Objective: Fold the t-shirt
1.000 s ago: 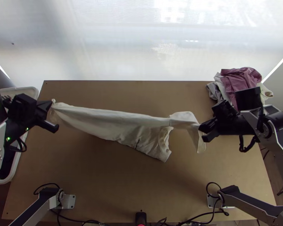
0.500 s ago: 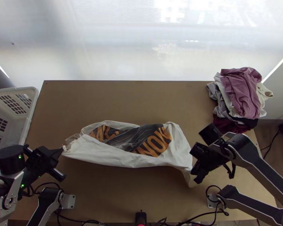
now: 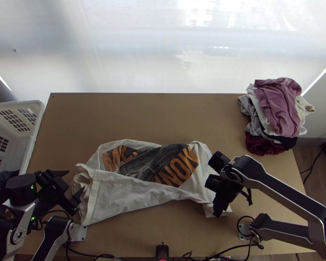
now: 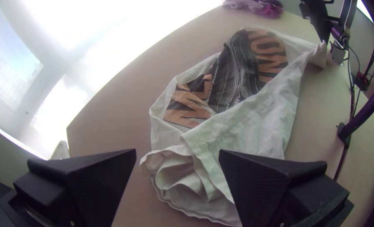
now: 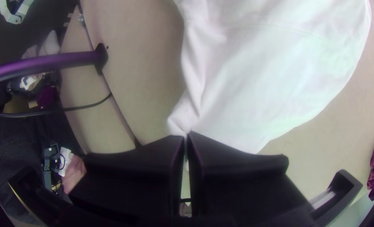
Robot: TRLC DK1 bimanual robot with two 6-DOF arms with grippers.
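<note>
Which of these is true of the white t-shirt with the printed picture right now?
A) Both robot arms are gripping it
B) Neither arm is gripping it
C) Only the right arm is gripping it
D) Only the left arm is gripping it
C: the right gripper has its jaws closed on the shirt's edge, while the left gripper's jaws stand apart.

White t-shirt (image 3: 128, 193), orange-and-black print (image 3: 158, 163)

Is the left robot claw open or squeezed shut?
Open. The left claw has its two black fingers wide apart, with a big gap between them.
</note>
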